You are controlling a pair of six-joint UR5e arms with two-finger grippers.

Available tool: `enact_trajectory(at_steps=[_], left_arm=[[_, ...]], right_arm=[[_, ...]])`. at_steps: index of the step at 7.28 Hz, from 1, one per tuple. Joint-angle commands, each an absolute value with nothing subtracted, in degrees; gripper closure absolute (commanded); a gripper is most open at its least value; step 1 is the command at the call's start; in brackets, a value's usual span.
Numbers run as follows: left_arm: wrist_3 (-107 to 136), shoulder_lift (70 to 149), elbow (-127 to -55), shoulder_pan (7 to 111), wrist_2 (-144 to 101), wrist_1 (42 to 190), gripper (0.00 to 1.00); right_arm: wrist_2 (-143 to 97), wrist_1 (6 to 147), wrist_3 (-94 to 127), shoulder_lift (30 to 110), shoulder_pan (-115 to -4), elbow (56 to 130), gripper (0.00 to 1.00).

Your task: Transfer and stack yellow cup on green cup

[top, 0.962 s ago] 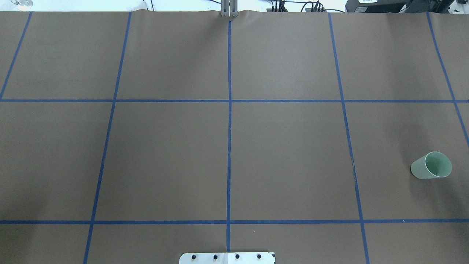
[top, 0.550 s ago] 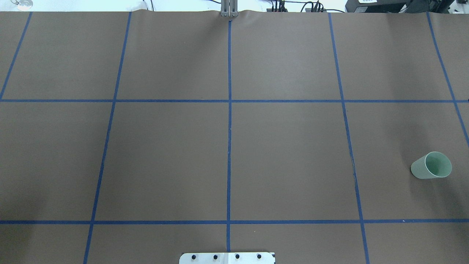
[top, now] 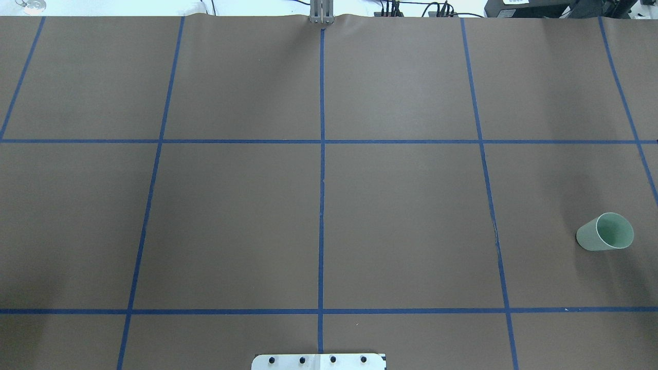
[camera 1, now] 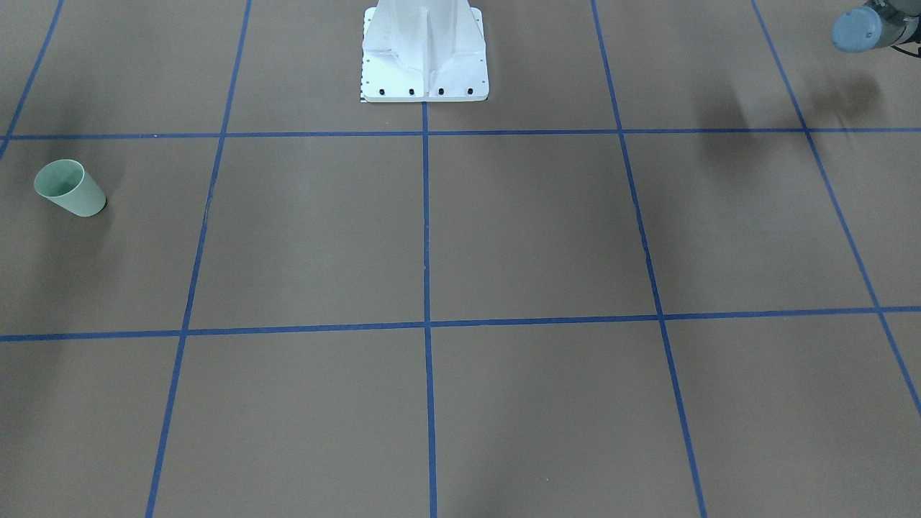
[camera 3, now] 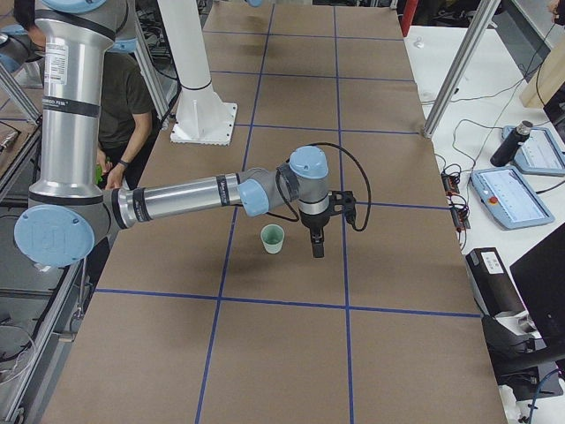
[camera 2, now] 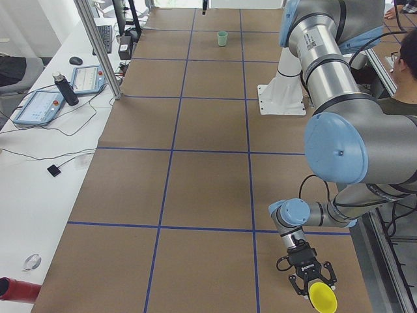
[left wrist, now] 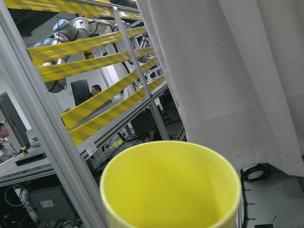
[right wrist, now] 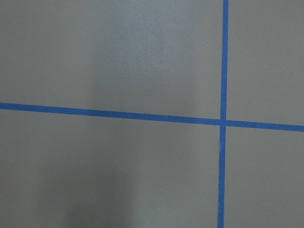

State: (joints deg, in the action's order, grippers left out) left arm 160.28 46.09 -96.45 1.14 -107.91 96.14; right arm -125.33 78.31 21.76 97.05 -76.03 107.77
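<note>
Green cup (top: 605,238) unmoved near right gripper (camera 3: 317,245); yellow cup (camera 2: 323,298) at left gripper (camera 2: 311,287), transfer pending; left fingers closed on the cup, right finger state cannot be told.

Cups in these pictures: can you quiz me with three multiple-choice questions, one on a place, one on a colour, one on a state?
1. Where is the yellow cup? A at the left gripper; B on the floor; C on a shelf.
2. The table has tape lines that are: A red; B blue; C white.
3. The green cup is: A upside down; B tipped over; C upright, empty.
Answers: 1 A, the exterior left view shows it there; 2 B, blue grid; 3 C, mouth up, nothing inside.
</note>
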Motion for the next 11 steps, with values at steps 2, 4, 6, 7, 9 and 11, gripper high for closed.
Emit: enact_trajectory(at_steps=[2,4,6,7,9,11], left_arm=[[158.8,49.5,-97.6,1.5,-103.5,93.2,0.59],[155.6,51.9,-97.6,1.6,-95.4,89.0,0.59],[150.2,52.0,-97.7,5.1,-86.7,89.1,0.59],[148.3,52.4,-98.1,6.7,-83.4,89.2,0.59],[146.0,53.8,-98.4,7.1,-76.8,89.6,0.59],[138.8,56.2,-101.2,14.0,-68.2,89.6,0.59]], right_arm=[[-125.4,78.3,21.8,97.2,-76.0,107.6,0.00],[-125.3,78.3,21.9,97.1,-76.0,107.9,0.00],[-125.4,78.3,21.8,97.2,-76.0,107.9,0.00],[-125.4,78.3,21.9,97.2,-76.0,107.7,0.00],[-125.4,78.3,21.9,97.2,-76.0,107.4,0.00],[-125.5,78.3,21.9,97.3,-76.0,107.2,0.00]])
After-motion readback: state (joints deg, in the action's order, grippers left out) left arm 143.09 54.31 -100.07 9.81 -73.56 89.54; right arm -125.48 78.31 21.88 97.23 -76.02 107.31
